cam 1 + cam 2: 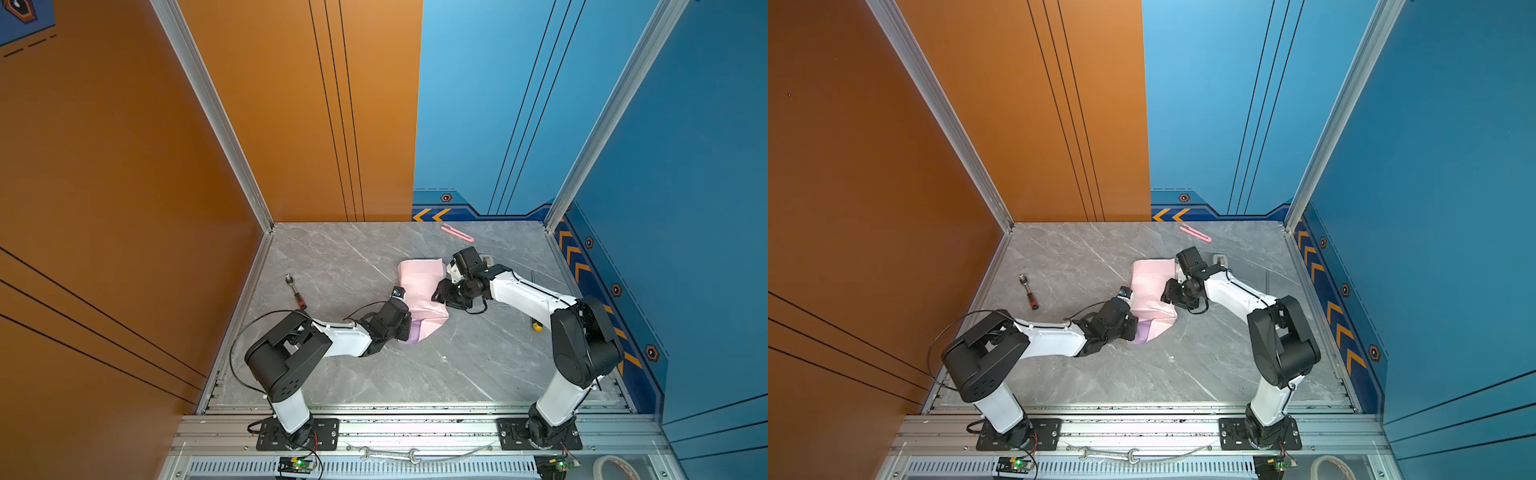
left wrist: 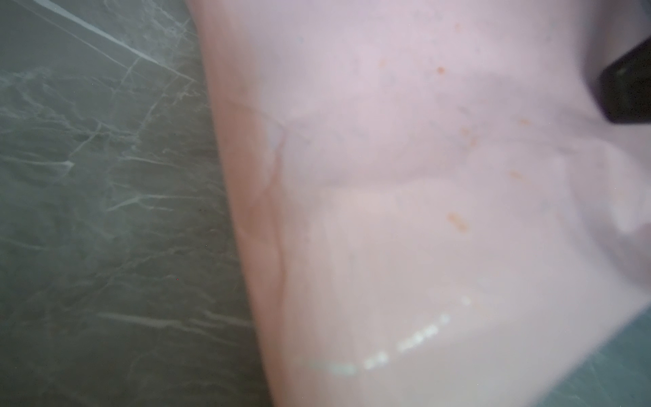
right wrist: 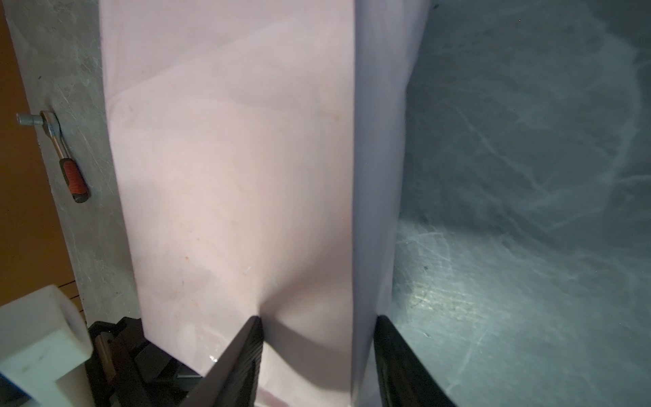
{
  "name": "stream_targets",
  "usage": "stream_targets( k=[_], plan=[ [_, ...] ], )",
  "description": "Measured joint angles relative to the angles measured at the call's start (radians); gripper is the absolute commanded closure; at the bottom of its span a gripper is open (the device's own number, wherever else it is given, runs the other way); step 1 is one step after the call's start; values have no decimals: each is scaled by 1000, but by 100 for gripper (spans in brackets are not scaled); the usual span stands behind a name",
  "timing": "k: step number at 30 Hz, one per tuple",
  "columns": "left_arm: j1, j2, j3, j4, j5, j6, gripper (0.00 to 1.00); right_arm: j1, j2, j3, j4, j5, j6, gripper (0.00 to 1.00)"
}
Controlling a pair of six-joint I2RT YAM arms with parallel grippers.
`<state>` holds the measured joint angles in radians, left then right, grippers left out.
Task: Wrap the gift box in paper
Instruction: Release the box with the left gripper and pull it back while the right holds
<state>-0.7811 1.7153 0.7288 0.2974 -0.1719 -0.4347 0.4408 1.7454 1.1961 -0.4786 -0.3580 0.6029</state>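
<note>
The paper (image 1: 422, 286) lies folded into a pale pink parcel in the middle of the table, seen in both top views (image 1: 1152, 286). A lilac flap (image 1: 415, 332) shows at its near end. The gift box is hidden under the paper. My left gripper (image 1: 407, 330) is at that near end with its fingers hidden. The left wrist view shows blurred paper (image 2: 405, 176) close to the lens and the grey table beside it. My right gripper (image 3: 318, 352) straddles the parcel's right edge (image 1: 438, 293). One finger (image 3: 246, 352) dents the top paper (image 3: 229, 176) and the other finger (image 3: 398, 359) rests against the side.
A red-handled ratchet (image 1: 296, 291) lies at the table's left, a pink cutter (image 1: 457, 232) near the back wall. A beige tape dispenser (image 1: 1221, 261) sits behind my right arm, a yellow-tipped tool (image 1: 537, 326) beside it. A spanner (image 1: 388, 454) lies on the front rail.
</note>
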Motion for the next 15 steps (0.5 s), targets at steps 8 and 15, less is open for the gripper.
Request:
stream_targets(
  k=[8, 15],
  plan=[
    [0, -239, -93, -49, -4, -66, 58, 0, 0, 0, 0, 0, 0, 46],
    [26, -357, -190, -109, -23, -138, 76, 1, 0, 0, 0, 0, 0, 45]
  ],
)
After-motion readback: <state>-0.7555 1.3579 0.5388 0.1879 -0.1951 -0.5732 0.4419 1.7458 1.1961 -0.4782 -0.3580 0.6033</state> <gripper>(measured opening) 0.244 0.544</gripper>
